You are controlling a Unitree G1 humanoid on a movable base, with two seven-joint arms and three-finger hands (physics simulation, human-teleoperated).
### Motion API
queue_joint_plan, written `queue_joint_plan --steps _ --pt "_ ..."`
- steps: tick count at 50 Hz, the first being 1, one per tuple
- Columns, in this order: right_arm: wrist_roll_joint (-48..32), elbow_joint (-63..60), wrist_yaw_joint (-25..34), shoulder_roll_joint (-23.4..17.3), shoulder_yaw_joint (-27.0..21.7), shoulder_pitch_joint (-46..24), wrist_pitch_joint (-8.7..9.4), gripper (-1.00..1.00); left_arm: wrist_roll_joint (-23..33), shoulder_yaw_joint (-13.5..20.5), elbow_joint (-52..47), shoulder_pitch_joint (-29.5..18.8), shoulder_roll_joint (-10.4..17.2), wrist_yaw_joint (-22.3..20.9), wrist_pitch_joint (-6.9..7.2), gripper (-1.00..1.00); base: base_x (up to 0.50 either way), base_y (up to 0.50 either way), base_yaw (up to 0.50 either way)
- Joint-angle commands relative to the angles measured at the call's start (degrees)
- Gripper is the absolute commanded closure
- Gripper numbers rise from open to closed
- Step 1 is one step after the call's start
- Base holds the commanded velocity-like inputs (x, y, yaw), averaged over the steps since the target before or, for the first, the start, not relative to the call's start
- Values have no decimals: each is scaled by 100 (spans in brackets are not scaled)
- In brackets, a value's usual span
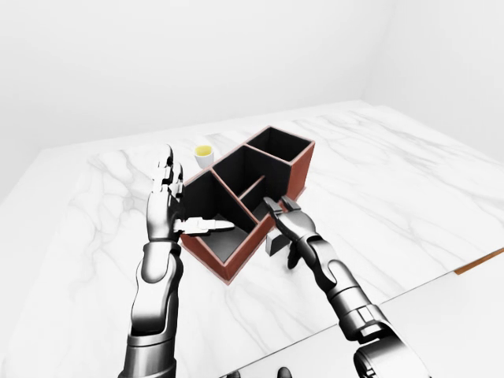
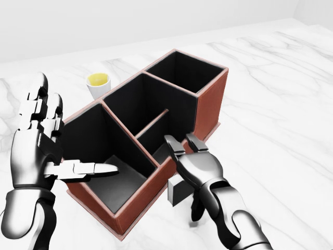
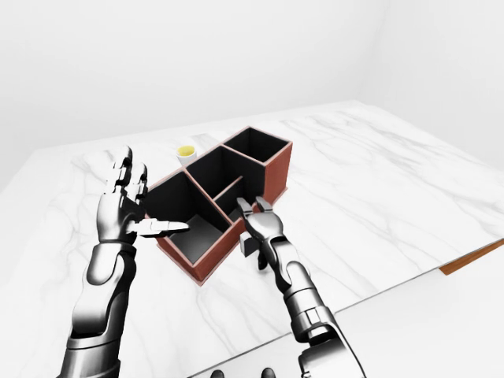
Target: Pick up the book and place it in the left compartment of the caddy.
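The red-brown caddy [image 2: 210,104] with black insides stands on the marble table. Its left compartment [image 2: 112,182] holds nothing. The book [image 2: 176,194], small with a dark cover and a white edge, stands against the caddy's near wall, just outside it. My right hand [image 2: 186,174] lies over the book with fingers curled and covers most of it; the thumb hangs down on the book's right side. My left hand [image 2: 52,140] is open and upright at the caddy's left end, its thumb [image 2: 93,169] pointing over the left compartment.
A white cup [image 2: 98,83] with yellow contents stands beyond the caddy's upper left. The marble table [image 1: 394,189] stretches wide to the right. The table's near edge, with a brown strip [image 1: 480,260], shows at the lower right of the left-eye view.
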Motion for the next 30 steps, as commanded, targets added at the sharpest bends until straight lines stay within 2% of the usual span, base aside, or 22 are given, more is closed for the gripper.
queue_joint_plan --steps 1,30 --pt "-98 10 109 2 72 278 0 -100 4 1 12 0 1 -1 0 -100 0 0 0" --pt "-270 446 -30 3 125 294 0 -100 14 -6 41 -12 -4 12 0 -100 0 0 0"
